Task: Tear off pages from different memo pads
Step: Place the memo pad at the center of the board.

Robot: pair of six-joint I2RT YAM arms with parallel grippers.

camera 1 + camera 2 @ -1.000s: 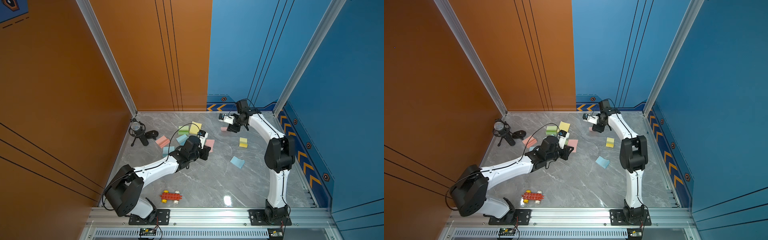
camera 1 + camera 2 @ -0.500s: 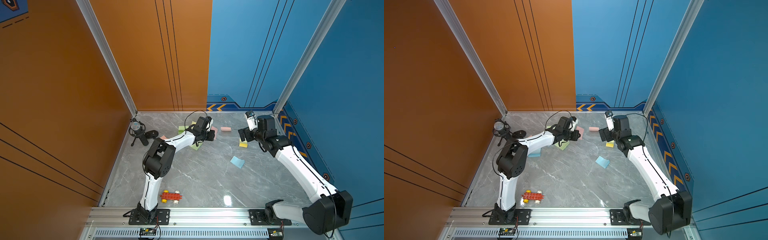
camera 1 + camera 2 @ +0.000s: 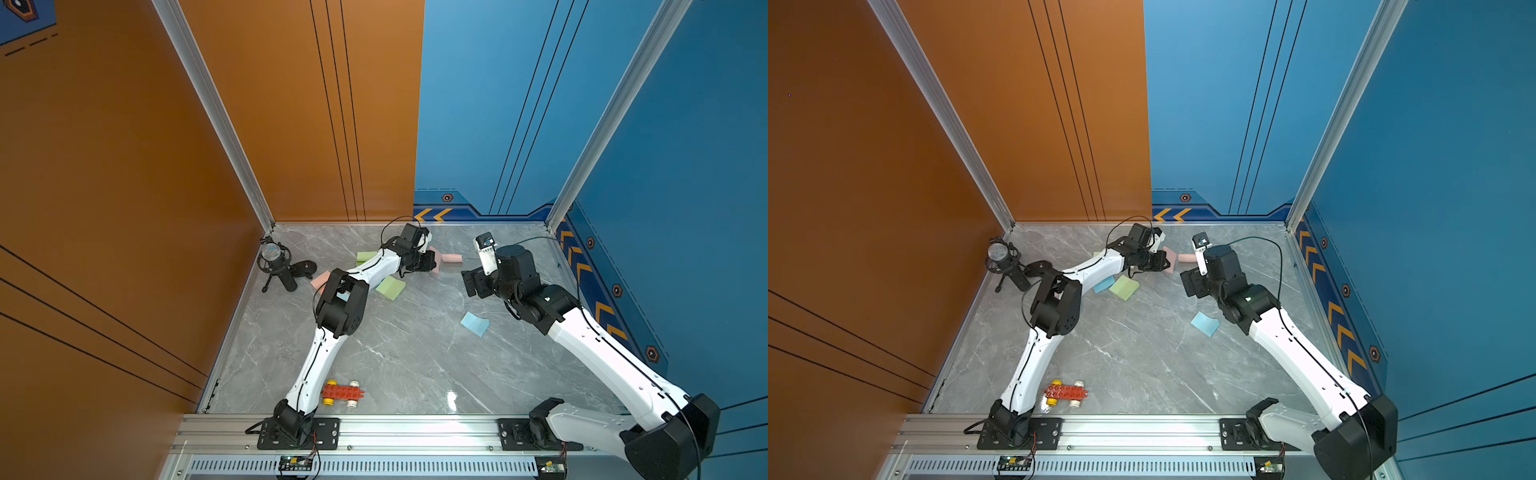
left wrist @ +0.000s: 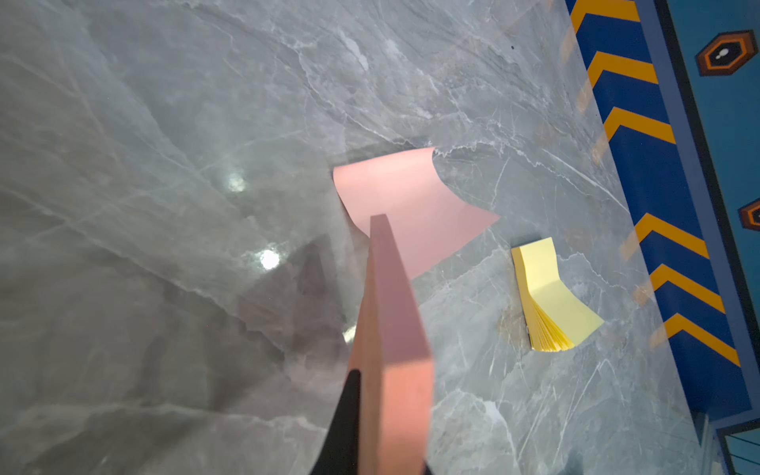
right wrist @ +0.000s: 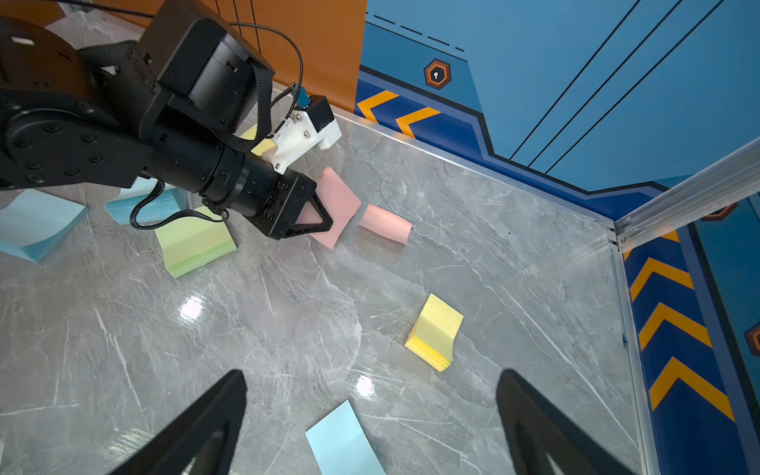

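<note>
**Left pincer clamped on pink pad; right pincer wide and empty**

Left arm: it reaches to the far side of the bench [image 3: 395,357]. The left pincer [image 5: 320,220] is closed tight on a pink memo pad [image 5: 339,197], which it grips by one edge. The pad is tilted up on edge and appears edge-on in the left wrist view as a thick block. Whether its lower corner touches the bench cannot be told.

Loose pages: a pink page [image 5: 384,224], slightly curled, lies on the bench just beside the held pad, on the side away from the pincer. Blur between the two prevents a finding on contact. A blue page [image 3: 473,323] lies flat with one edge curled, well apart from the pink one and close to the right arm.

Right arm: the right pincer [image 5: 372,376] hangs above the bench with its jaws spread to full width. Nothing sits between them.

Other pads: a small yellow memo pad [image 5: 436,333] rests on the bench between the right pincer and the pink page, its top sheets lifted. A green memo pad [image 3: 390,287] lies beside the left forearm, with a blue memo pad [image 3: 1104,284] just next to it.

Other items: a red brick car [image 3: 343,392] stands near the left arm's base. A microphone [image 3: 272,253] on a small tripod occupies the far left corner.
</note>
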